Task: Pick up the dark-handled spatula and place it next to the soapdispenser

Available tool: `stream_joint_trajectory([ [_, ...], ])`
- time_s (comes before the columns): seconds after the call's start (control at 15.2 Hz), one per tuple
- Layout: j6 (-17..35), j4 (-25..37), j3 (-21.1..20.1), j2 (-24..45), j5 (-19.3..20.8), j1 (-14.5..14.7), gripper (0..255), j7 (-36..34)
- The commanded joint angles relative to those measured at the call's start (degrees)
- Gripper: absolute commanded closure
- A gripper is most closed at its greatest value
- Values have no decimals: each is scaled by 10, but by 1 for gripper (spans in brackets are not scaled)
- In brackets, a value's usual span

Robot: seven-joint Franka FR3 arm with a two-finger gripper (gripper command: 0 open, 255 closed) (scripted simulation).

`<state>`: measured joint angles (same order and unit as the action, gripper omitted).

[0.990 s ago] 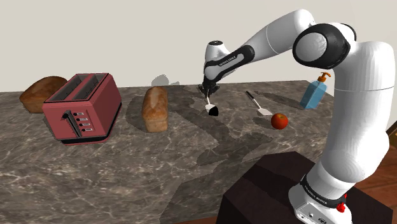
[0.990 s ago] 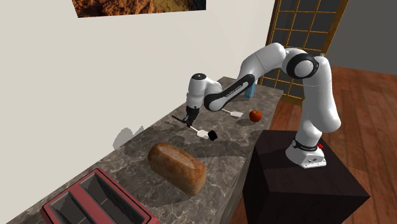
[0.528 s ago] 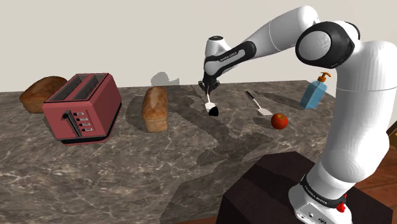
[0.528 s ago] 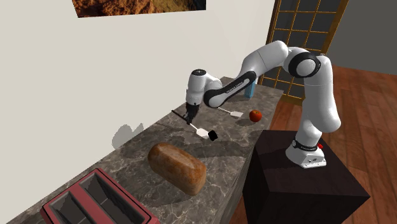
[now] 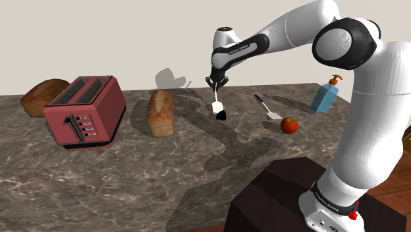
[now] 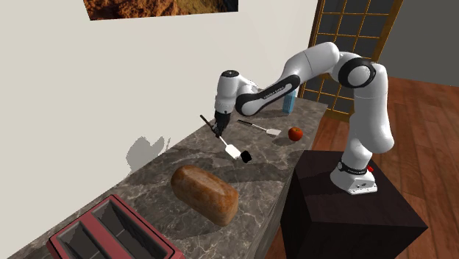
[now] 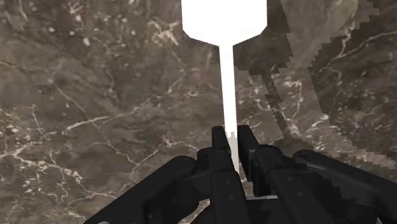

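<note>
Read the shoulder view from its left and take the soap dispenser [image 5: 325, 97] as your reference.

Farthest from it on the table [image 5: 132, 178] lie a round loaf [image 5: 42, 96], a red toaster [image 5: 85, 109] and a long loaf [image 5: 160, 113].

Closer in, the fingers [image 7: 219, 153] are clamped narrow on the white shaft of the spatula [image 5: 217, 104]. It hangs blade-down with a black piece lying just beneath it, low over the table and well apart from the dispenser.

A second spatula [image 5: 266, 107] and a red round fruit [image 5: 288, 124] lie between the held spatula and the dispenser.

Bare table shows directly left of the dispenser, between it and the fruit. A wider bare band runs along the table's front edge. The dispenser itself stands near the table's right end, clear of the wall.

White lettering [image 5: 240, 56] on the arm is too small for you to read.
</note>
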<state>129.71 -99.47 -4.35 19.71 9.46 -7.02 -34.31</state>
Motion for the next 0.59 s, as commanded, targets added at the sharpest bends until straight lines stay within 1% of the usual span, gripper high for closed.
stream_joint_trajectory([
  [0.0, -13, 7, -1, -6, -2, -1, 255, 3],
  [0.53, -67, 44, -3, -23, -8, -1, 255, 11],
])
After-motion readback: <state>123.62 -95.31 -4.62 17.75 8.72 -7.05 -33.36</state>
